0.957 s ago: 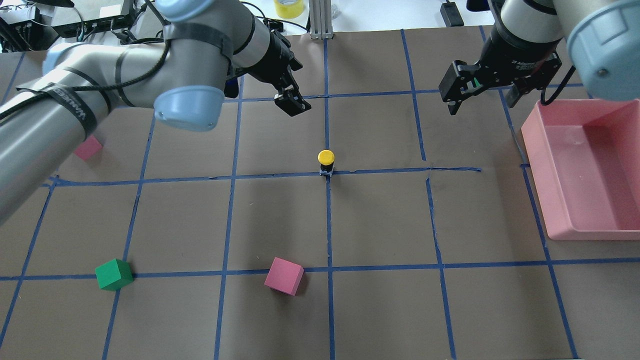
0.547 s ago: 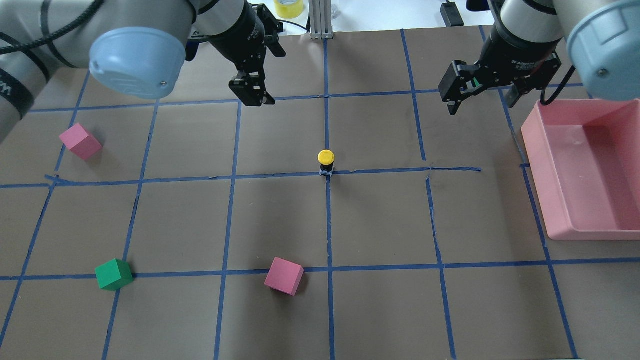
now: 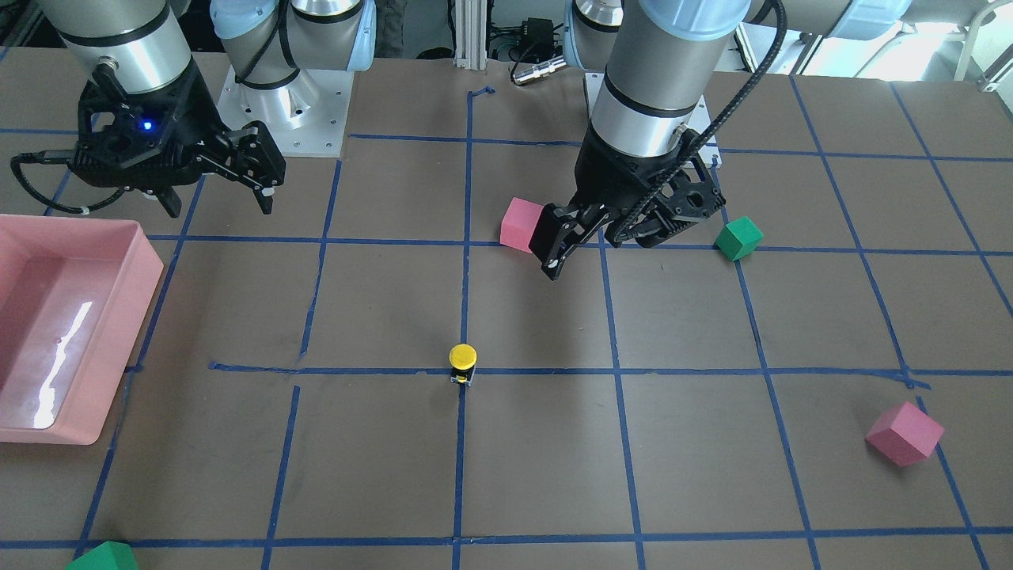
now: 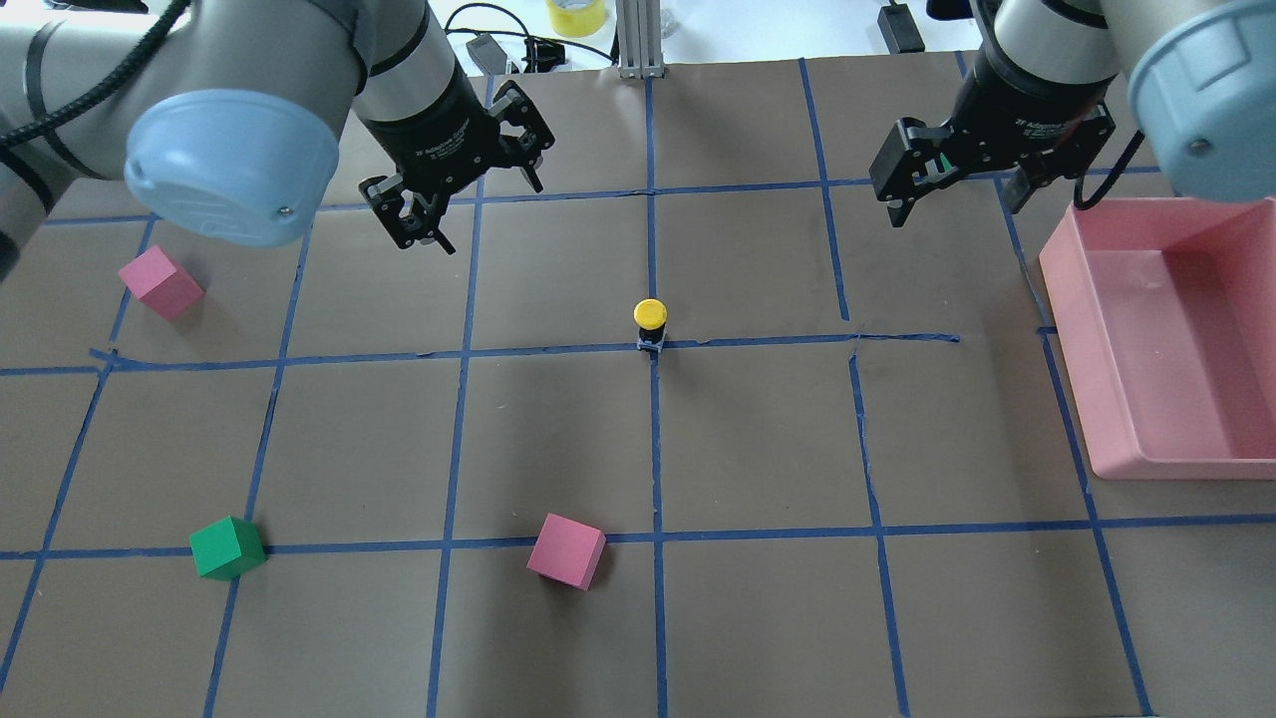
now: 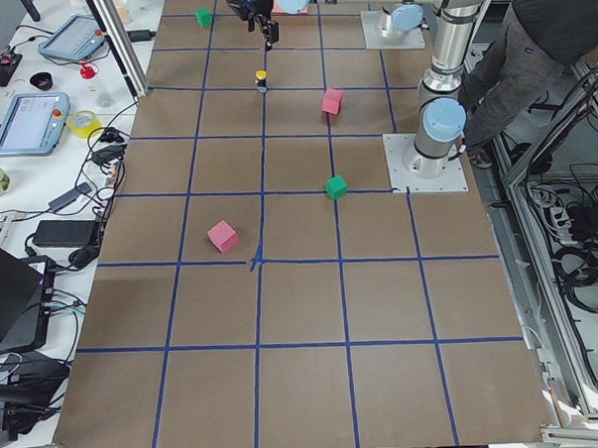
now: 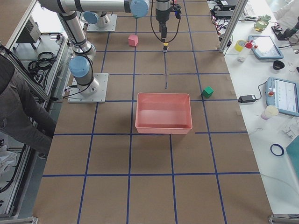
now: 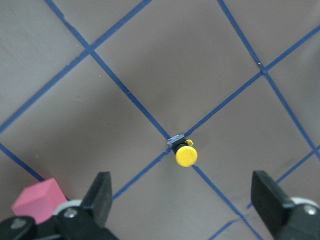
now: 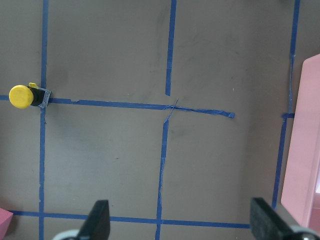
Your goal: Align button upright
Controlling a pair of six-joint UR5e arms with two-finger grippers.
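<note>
On the strip of brown, blue-taped table (image 4: 758, 439) nearest the robot's base: one green foam cube (image 4: 227, 547) and one pink foam cube (image 4: 566, 550), well apart, both lying by the same cross line of tape, green to the left, pink nearer the middle.

Farther out, right on a crossing of two blue tape lines at mid-table: the one tiny push-button switch with round yellow cap, black cylindrical body and whitish base block (image 4: 650, 321). Stands upright on its base block, cap uppermost, touched by nothing, well apart from every cube.

A little beyond, out on the robot's left: a second pink foam cube (image 4: 159, 282), alone in its square. Along the right edge at similar depth: one shallow pink plastic tray (image 4: 1186, 467).

Beyond the switch, raised above the table: two black two-finger grippers. Spread wide and gripping nothing: the left gripper (image 4: 471, 211), left of the switch's tape line; shows the switch between its two fingers (image 7: 102, 192) in its wrist view, well clear of them. Likewise spread wide and empty: the right gripper (image 4: 957, 209), near the tray's far corner.

Farthest out, by the operators' edge on the right side: a second green foam cube (image 3: 103, 556).
</note>
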